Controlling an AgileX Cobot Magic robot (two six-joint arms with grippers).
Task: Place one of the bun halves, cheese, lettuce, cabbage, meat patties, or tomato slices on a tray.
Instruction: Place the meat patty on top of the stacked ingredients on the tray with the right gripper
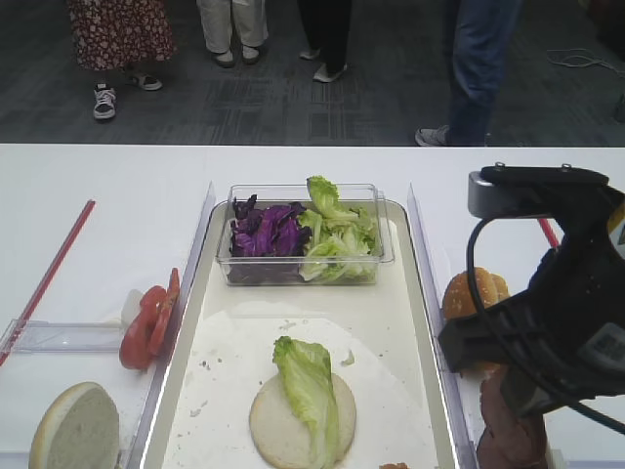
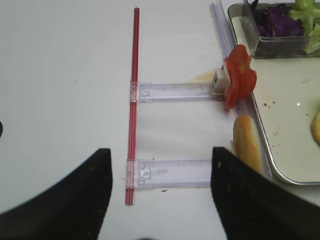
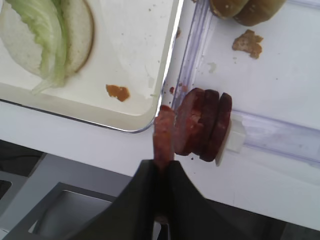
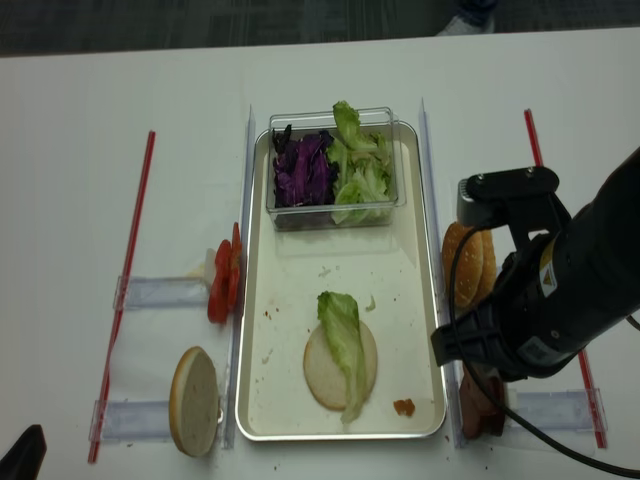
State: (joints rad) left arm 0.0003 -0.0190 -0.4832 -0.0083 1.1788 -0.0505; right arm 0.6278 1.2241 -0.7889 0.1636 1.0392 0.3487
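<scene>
In the right wrist view my right gripper (image 3: 161,162) is shut on one meat patty (image 3: 164,131), held on edge just off the tray's (image 3: 135,60) near right corner. Beside it, more meat patties (image 3: 205,125) stand upright in a clear holder (image 3: 280,137). On the tray lies a bun half (image 1: 273,425), cut face up, with a lettuce leaf (image 1: 308,381) across it. My left gripper (image 2: 161,151) hangs open over the table left of the tray, above a clear holder (image 2: 175,172), with nothing between its fingers.
A clear tub at the tray's far end holds cabbage (image 1: 266,233) and lettuce (image 1: 337,239). Tomato slices (image 1: 148,322) and a bun half (image 1: 76,430) sit left of the tray, more bun halves (image 1: 476,291) right of it. People stand beyond the far edge.
</scene>
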